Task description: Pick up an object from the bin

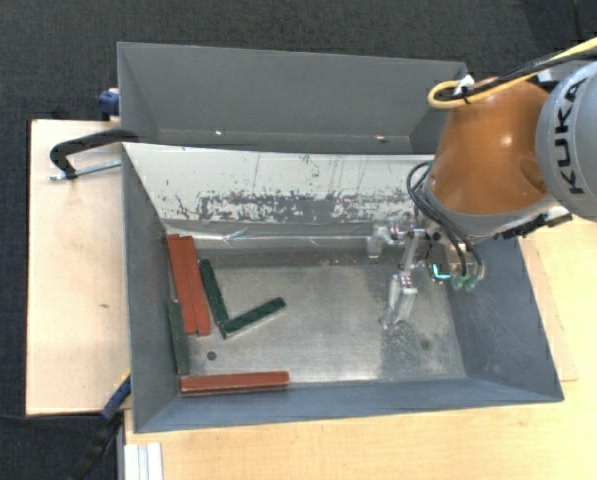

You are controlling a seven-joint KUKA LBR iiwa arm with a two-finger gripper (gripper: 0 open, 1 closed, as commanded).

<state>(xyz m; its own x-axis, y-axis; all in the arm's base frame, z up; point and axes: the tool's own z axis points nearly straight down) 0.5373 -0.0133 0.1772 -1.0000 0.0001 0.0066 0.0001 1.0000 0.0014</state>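
Hanging over bare floor in the right half of the bin (pixel 498 358), the end effector (pixel 401 303) has no object beneath it. Whether it is apart or together I cannot tell from this angle.

Everything worth picking lies in the left of the frame, well apart from it. A long red bar (pixel 188 286) runs up and down near the left wall, with a dark green bar (pixel 209 288) just beside it on the right. A thin green strip (pixel 178 340) hugs the left wall lower down, and a second red bar (pixel 235 379) lies along the lower wall. A tilted green bar (pixel 252 315) slants out toward the middle of the floor, its left end close to the dark green bar's foot.

The tilted green bar looks the easiest choice, since its right end has open floor on both sides. To do the step well, the end effector should:

- cross to the left and turn so its closing line runs across the bar's narrow width;
- come down over the free right end, or the middle;
- go right down to the floor, as the bar lies flat and thin.

The bars against the walls likely leave no room on one side.
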